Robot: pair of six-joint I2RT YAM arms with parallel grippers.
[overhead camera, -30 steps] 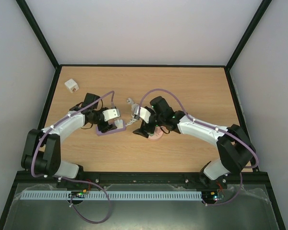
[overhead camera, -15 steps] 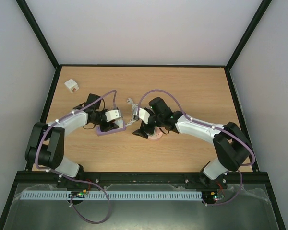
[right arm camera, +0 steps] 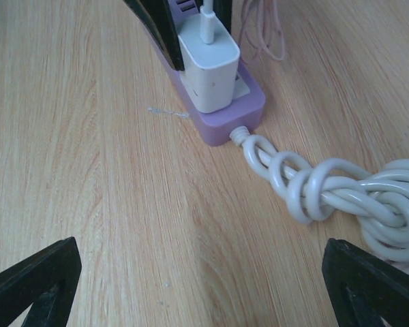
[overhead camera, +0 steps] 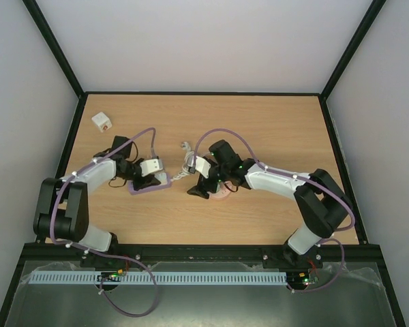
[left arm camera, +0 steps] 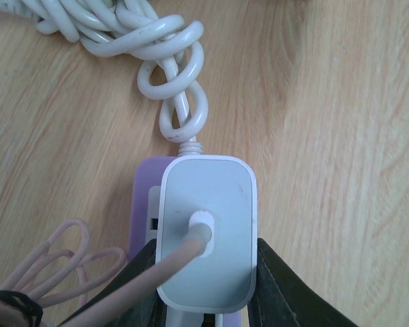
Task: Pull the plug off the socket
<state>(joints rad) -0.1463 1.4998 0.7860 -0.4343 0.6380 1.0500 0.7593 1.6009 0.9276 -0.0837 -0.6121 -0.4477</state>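
A white plug (left arm camera: 208,225) with a pale pink cable (left arm camera: 61,252) sits in a lilac power strip (left arm camera: 144,197). My left gripper (left arm camera: 206,276) is shut on that plug, one black finger (left arm camera: 279,286) against each long side. The right wrist view shows the same plug (right arm camera: 208,68) upright on the strip (right arm camera: 242,112). In the top view the left gripper (overhead camera: 148,181) covers the strip's end. A pale pink round disc lies mostly hidden beneath the right arm. My right gripper (right arm camera: 204,286) is open, low over bare table a short way right of the strip, holding nothing.
The strip's thick white cord (right arm camera: 327,191) lies knotted between the two grippers and ends in a loose plug (overhead camera: 185,144). A small white cube (overhead camera: 101,121) sits at the far left. Black frame rails (overhead camera: 75,136) border the wooden table.
The left gripper's jaws have closed in on the white plug. The left arm and the lilac strip have shifted a little to the left. The right gripper has edged slightly left, still open.
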